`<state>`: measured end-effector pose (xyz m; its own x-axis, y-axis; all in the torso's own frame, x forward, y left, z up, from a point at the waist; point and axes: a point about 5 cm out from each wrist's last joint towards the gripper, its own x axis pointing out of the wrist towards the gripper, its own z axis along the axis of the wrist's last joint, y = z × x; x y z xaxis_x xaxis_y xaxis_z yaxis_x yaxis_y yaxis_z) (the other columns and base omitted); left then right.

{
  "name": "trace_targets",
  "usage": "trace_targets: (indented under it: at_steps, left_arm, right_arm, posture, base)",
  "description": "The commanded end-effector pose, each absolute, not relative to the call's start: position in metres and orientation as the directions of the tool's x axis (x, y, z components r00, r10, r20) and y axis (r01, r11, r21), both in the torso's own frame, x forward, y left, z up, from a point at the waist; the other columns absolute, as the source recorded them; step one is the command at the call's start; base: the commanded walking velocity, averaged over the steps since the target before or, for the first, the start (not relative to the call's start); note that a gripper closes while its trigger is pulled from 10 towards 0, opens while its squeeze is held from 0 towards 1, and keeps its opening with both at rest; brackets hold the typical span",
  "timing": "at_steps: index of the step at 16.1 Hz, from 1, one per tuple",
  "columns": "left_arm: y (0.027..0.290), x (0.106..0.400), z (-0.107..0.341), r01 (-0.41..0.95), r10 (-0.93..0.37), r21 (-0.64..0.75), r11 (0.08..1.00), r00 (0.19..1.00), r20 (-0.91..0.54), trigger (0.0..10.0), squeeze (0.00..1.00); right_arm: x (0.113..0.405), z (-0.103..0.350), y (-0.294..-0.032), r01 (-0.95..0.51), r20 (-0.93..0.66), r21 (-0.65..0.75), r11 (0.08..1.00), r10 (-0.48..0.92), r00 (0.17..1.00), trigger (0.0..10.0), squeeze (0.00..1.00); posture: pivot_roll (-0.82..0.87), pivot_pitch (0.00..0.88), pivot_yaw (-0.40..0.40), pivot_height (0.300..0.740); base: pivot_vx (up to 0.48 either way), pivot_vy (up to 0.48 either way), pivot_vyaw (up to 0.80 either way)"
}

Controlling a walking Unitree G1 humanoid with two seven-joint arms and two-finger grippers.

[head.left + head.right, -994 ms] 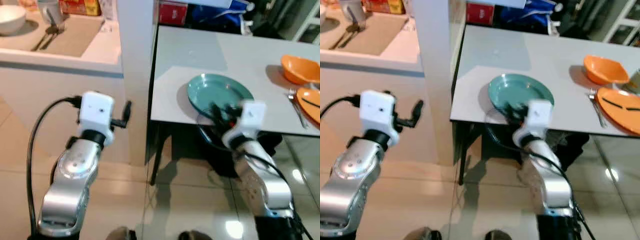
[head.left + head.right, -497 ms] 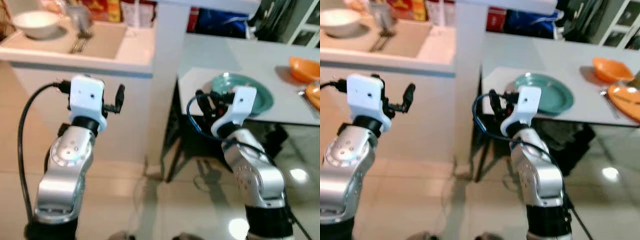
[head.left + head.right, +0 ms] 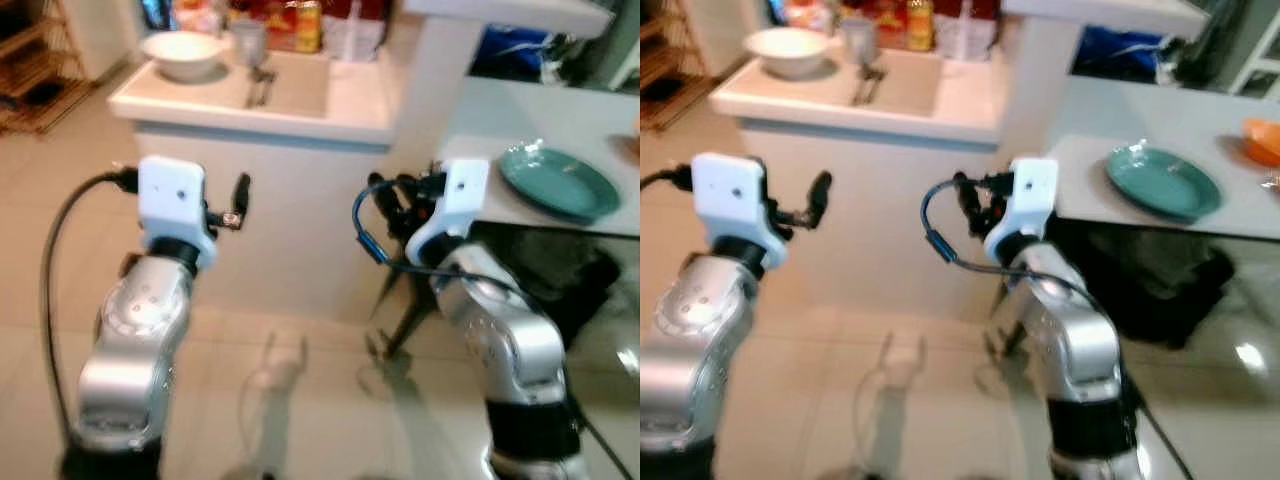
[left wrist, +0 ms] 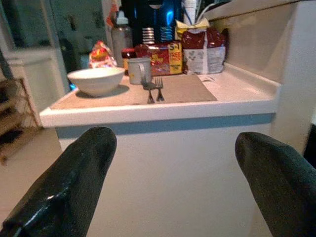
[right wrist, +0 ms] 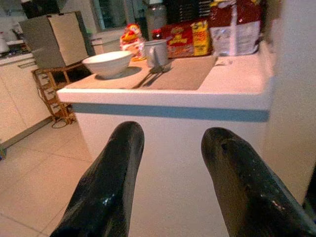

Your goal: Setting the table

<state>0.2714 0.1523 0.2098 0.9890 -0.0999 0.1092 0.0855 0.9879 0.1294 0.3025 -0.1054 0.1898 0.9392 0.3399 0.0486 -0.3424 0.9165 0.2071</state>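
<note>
— So, what sits closest?

— Both arms, raised in front of the robot over a tiled floor (image 3: 300, 400). The left gripper (image 4: 173, 163) has its two black fingers spread wide apart, nothing between them; it points at the white front of a counter (image 3: 290, 190). The right gripper (image 5: 170, 163) is also released — a narrower gap between its fingers, empty too — and faces the same counter. A blue-and-black cable (image 3: 365, 235) loops beside the right wrist.

— And on the counter?

— A tan placemat (image 4: 143, 91) lies on its top. On the mat stand a white bowl (image 4: 96, 80) and, just beside it, a grey mug (image 4: 139, 70), with a fork and another piece of cutlery (image 4: 154, 91) lying in front of the mug. Behind them, against the wall, are red food packets (image 4: 158, 57) and a bottle (image 4: 121, 37).

— Where is the table?

— To the robot's right, past a white pillar (image 3: 430, 70). A grey table (image 3: 1160, 125) carries a teal plate (image 3: 1165, 182) near its front edge. Farther right, an orange dish (image 3: 1262, 140) shows at the frame's edge — well apart from the teal plate.

— Anything beyond?

— A wooden rack (image 5: 52, 94) stands on the floor at the counter's far end.
</note>
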Motion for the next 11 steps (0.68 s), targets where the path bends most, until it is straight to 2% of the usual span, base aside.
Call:
trace_targets:
  at_steps: [1, 9, 11]
  left_arm:
    - [0.1545, 0.2725, 0.2117, 0.066, -0.079, 0.123, 0.99, 0.991, 0.106, 10.0, 0.0]
    - [0.1602, 0.2716, 0.2163, 0.045, -0.061, 0.139, 0.989, 0.992, 0.111, 10.0, 0.0]
    - [0.1601, 0.2716, 0.2169, 0.046, -0.062, 0.147, 0.988, 0.992, 0.108, 10.0, 0.0]
  right_arm:
    - [0.3031, 0.1936, -0.1043, -0.353, 0.049, 0.196, 0.915, 0.35, 0.935, 10.0, 0.0]
    - [0.3073, 0.1933, -0.0996, -0.383, 0.028, 0.151, 0.911, 0.384, 0.923, 10.0, 0.0]
    - [0.3053, 0.1948, -0.0947, -0.432, 0.037, 0.095, 0.897, 0.431, 0.902, 10.0, 0.0]
  posture:
    - [0.03, 0.054, -0.078, 0.74]
    - [0.03, 0.063, -0.092, 0.74]
    - [0.03, 0.069, -0.094, 0.74]
  base:
    - [0.412, -0.24, 0.0]
    - [0.428, 0.0, 0.0]
    - [0.435, 0.0, 0.8]
